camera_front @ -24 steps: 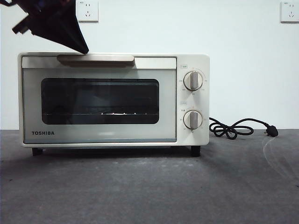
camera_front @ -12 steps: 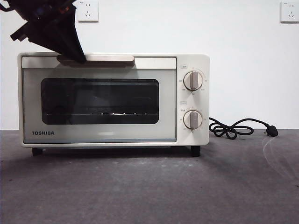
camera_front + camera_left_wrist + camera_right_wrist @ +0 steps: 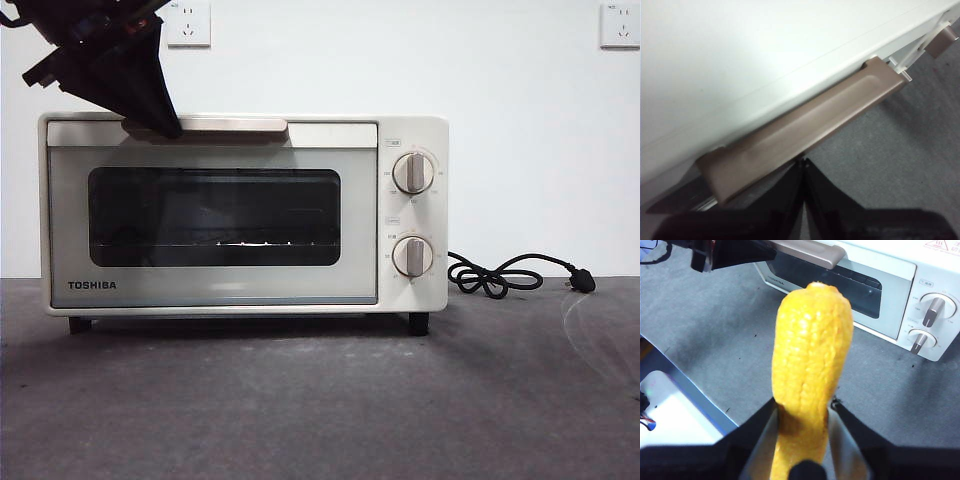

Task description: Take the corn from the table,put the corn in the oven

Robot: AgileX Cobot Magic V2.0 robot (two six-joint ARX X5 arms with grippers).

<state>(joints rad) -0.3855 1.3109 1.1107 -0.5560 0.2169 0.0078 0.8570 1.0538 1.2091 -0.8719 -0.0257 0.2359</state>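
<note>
The cream-white TOSHIBA oven (image 3: 215, 290) stands on the dark grey table (image 3: 320, 400) with its door closed. My left gripper (image 3: 172, 128) reaches down from the upper left, its shut tip against the left end of the brown bar handle (image 3: 230, 124). In the left wrist view the shut jaws (image 3: 803, 165) meet just in front of the handle (image 3: 805, 130). The yellow corn (image 3: 807, 360) stands upright in my right gripper (image 3: 804, 402), which is shut on its lower part and held above the table in front of the oven (image 3: 890, 295). The front view shows neither corn nor right gripper.
Two round knobs (image 3: 413, 172) sit on the oven's right panel. The black cord and plug (image 3: 500, 275) lie on the table to the right. Wall sockets (image 3: 187, 22) are behind. The table's edge and a white object (image 3: 670, 410) show in the right wrist view.
My left gripper has dropped a little and shifted left, from above the oven's top edge down onto the left end of the door handle. The oven door stays closed.
</note>
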